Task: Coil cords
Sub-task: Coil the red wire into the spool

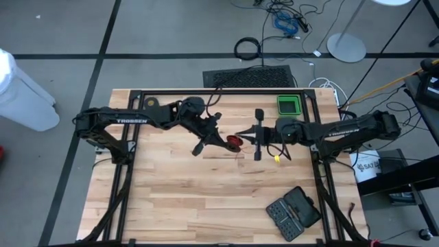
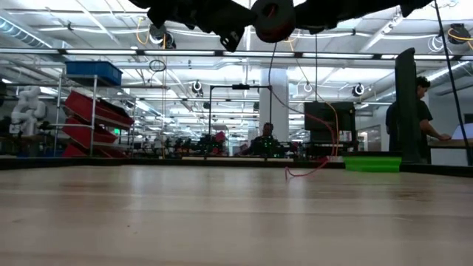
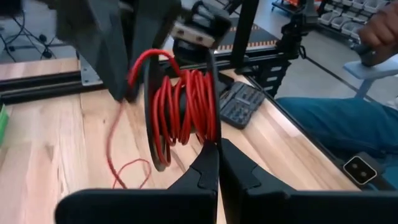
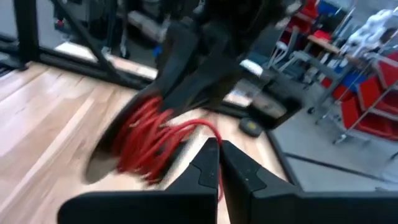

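Pale wooden table [image 1: 206, 199], glossy red cord [image 3: 186, 106], matt black reel [image 3: 151, 118]

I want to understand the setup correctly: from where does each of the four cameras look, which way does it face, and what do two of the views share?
High view: above the table, facing straight down; both arms, left hand and right hand meeting at the reel.
Low view: at table-top height, facing the room; arms hang from above, red cord trailing down.
Left wrist view: on the left arm, past its shut fingers, at the reel.
Right wrist view: on the right arm, past its shut fingers.
Shared: both wrist views show the red-wound reel.
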{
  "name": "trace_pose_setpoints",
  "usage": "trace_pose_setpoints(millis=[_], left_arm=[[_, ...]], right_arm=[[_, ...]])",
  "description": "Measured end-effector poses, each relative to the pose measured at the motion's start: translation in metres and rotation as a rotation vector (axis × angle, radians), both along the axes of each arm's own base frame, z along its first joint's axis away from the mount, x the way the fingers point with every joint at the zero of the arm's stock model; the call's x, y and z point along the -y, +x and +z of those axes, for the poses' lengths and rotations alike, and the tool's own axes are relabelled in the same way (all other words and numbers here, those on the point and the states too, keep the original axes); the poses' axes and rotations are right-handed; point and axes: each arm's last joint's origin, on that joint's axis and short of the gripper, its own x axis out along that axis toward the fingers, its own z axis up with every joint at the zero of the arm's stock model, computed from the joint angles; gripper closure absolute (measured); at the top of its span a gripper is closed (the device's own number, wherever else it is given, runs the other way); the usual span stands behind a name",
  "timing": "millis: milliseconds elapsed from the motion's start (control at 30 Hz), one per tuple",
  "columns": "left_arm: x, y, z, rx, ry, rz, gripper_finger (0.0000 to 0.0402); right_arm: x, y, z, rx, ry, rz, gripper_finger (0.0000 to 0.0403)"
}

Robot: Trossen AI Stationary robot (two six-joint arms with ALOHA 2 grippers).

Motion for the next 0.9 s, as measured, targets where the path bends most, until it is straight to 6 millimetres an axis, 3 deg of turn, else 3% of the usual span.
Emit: trace_pose_setpoints(millis=[400, 667, 900], left_arm=[[0.003, 0.001, -0.006, -0.043, -0.012, -0.016, 0.04], [0.012, 0.021, -0.017, 0.037, -0.017, -0.092, 0.04], [0.012, 0.024, -0.018, 0.061, -0.02, -0.1, 0.04]], right_arm=[[0.0, 0.0, 0.007, 0.058, -0.049, 0.005, 0.0402], [-0.002, 0.001, 0.008, 0.079, -0.058, 0.102, 0.0402], [-0.003, 0.001, 0.006, 0.063, -0.055, 0.111, 0.0403]])
